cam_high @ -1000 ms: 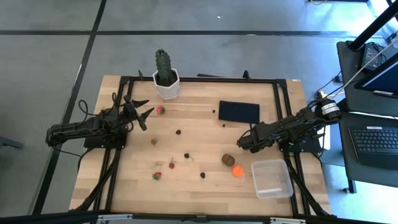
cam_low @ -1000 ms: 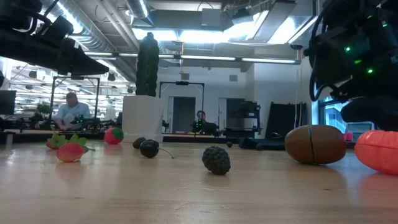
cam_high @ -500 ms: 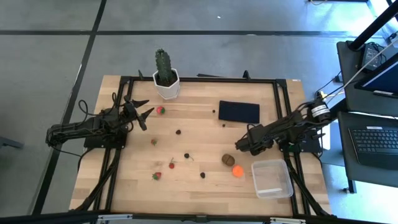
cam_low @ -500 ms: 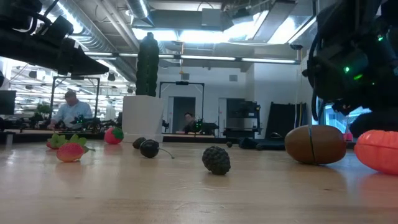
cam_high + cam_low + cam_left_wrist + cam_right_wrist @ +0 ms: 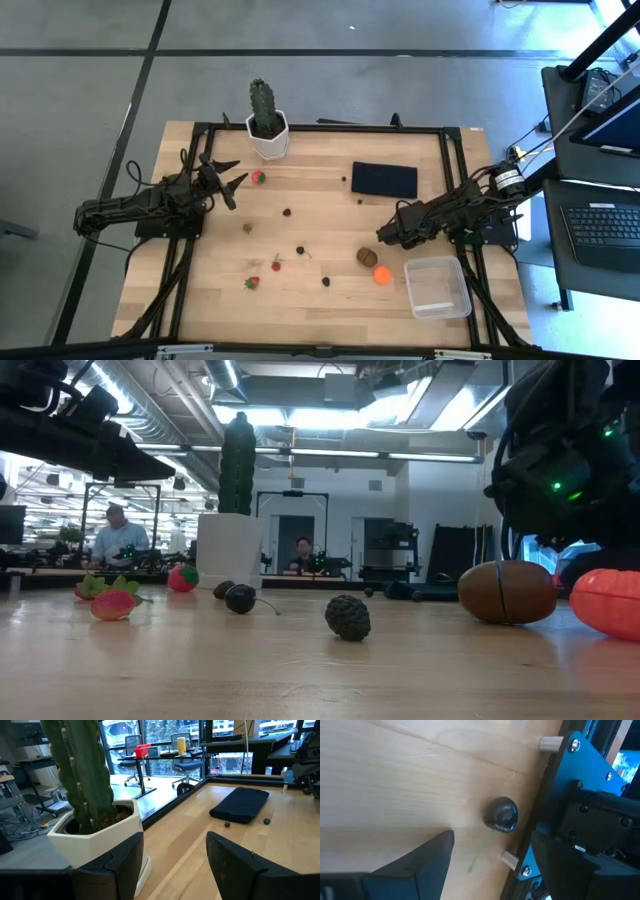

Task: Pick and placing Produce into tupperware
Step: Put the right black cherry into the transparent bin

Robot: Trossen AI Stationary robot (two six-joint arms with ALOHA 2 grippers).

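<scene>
Looks like a robotics lab or open workshop hall. Shows a pale wooden counter [image 5: 300,290] on a black metal frame over bare grey concrete floor [image 5: 90,100], exposed ducts and strip lights overhead [image 5: 300,385], a seated person [image 5: 113,540] at a far bench, office chairs [image 5: 187,767] by big windows, and a laptop [image 5: 605,225] beside the rig.

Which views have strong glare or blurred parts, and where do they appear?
Low view: bright ceiling lights glare behind the cactus, which looks like a dark silhouette; the orange ball at the edge is soft. Right wrist view: the dark berry is slightly blurred. High view: bright glare on the floor at the right edge, with no strong shadows.
</scene>
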